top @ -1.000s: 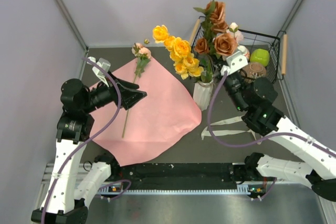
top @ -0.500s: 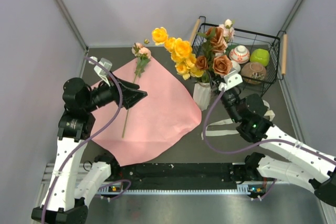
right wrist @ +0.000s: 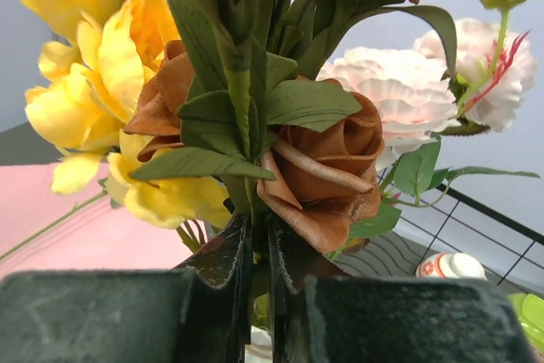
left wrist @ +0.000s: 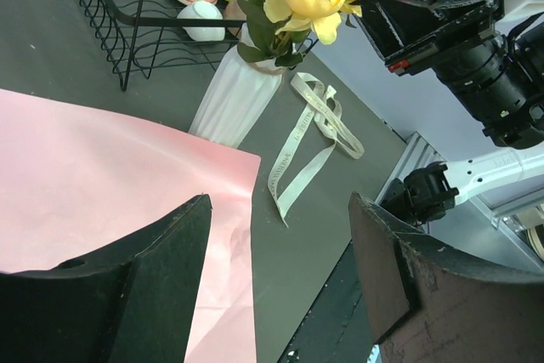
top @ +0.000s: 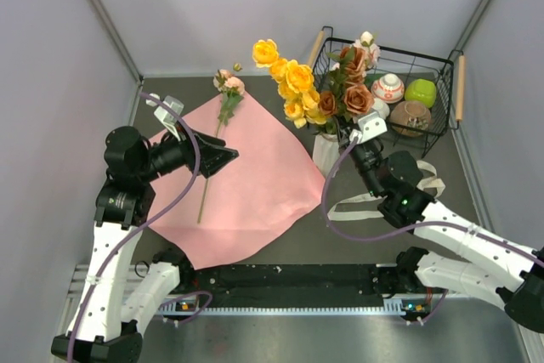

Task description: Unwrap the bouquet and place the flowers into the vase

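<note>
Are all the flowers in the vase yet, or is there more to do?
Nearly. The paper lies open and the ribbon is off; yellow flowers stand in the vase. The right gripper is shut on the brown rose stem over the vase. One pink stem lies on the paper, by the open left gripper.

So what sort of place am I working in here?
Likely a robot test cell rather than a shop: bare grey walls box in a dark table, and a wire basket holds staged bowls.
</note>
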`<state>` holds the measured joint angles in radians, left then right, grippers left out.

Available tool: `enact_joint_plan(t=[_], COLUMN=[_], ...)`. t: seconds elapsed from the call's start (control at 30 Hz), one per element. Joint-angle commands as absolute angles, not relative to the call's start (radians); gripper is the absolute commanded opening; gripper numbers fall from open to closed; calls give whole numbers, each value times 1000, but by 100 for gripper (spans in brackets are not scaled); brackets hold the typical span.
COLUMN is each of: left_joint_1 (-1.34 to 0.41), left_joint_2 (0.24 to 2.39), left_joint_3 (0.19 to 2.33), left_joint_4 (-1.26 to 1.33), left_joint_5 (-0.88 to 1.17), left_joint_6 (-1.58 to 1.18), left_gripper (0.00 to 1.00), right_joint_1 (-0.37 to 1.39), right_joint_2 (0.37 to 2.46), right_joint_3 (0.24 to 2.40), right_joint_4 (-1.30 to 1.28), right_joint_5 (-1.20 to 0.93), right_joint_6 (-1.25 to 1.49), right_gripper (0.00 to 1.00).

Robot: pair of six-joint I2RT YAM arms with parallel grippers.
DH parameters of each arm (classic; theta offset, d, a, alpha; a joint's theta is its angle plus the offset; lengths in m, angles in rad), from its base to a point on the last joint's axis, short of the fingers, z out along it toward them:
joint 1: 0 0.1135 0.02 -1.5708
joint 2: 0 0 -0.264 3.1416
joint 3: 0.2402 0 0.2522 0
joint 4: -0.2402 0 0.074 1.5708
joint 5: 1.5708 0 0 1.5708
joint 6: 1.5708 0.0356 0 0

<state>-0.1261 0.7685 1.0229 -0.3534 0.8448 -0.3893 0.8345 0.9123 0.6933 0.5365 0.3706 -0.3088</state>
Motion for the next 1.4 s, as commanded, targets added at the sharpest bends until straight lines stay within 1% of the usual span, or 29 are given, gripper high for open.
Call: enact_joint_plan(t=[0.0, 0.23, 0.33, 0.37, 0.5, 0.53, 0.57, 0.63, 0.67, 0.73, 0.77, 0.8, 0.83, 0.87, 0.93, 0.97, 1.07, 1.23, 1.33, 1.37], left_joint_1=[-127, -127, -127, -127, -127, -127, -127, -127, -127, -127, -127, -127, -127, -127, -127, -126, -126, -114, -106, -104], left_joint_2=[762, 759, 764, 767, 793, 799, 804, 822, 830, 851, 859, 870, 876, 882, 896, 903, 945, 1089, 1199, 1233], left_joint_3=[1029, 1017, 1015, 1015, 1029, 1031, 1032, 1034, 1035, 1034, 1034, 1032, 1032, 1032, 1034, 1037, 1051, 1101, 1156, 1201], left_joint_4=[-354, -388, -406, -420, -465, -474, -480, -497, -506, -520, -522, -525, -526, -529, -534, -538, -555, -606, -629, -643], left_joint_5=[830, 796, 758, 747, 666, 655, 641, 608, 595, 560, 551, 542, 535, 525, 509, 485, 444, 356, 273, 241], left_joint_6=[-361, -341, -334, -331, -324, -324, -324, -324, -327, -333, -339, -341, -344, -345, -347, -347, -339, -325, -289, -273], left_gripper=[71, 71, 71, 71, 71, 70, 71, 71, 71, 71, 71, 71, 71, 71, 72, 72, 72, 72, 71, 69], right_joint_1=[807, 793, 785, 782, 778, 778, 776, 776, 776, 776, 776, 778, 778, 776, 776, 778, 778, 778, 776, 776], right_joint_2=[927, 933, 943, 945, 948, 943, 940, 936, 937, 936, 937, 933, 925, 922, 908, 893, 858, 789, 715, 692], right_joint_3=[692, 673, 678, 680, 701, 706, 713, 742, 758, 802, 814, 836, 842, 848, 865, 873, 893, 902, 881, 873], right_joint_4=[549, 514, 485, 482, 434, 408, 396, 332, 299, 202, 161, 129, 105, 45, -3, -76, -158, -327, -371, -377], right_joint_5=[387, 391, 405, 408, 420, 417, 416, 423, 426, 422, 419, 408, 396, 391, 385, 380, 353, 341, 312, 296], right_joint_6=[-244, -199, -173, -163, -101, -92, -83, -51, -34, 21, 38, 60, 70, 81, 115, 124, 143, 187, 232, 244], right_gripper=[5, 9, 12, 15, 18, 20, 25, 30, 37, 45, 54, 59, 66, 78, 91, 99, 99, 99, 99, 99])
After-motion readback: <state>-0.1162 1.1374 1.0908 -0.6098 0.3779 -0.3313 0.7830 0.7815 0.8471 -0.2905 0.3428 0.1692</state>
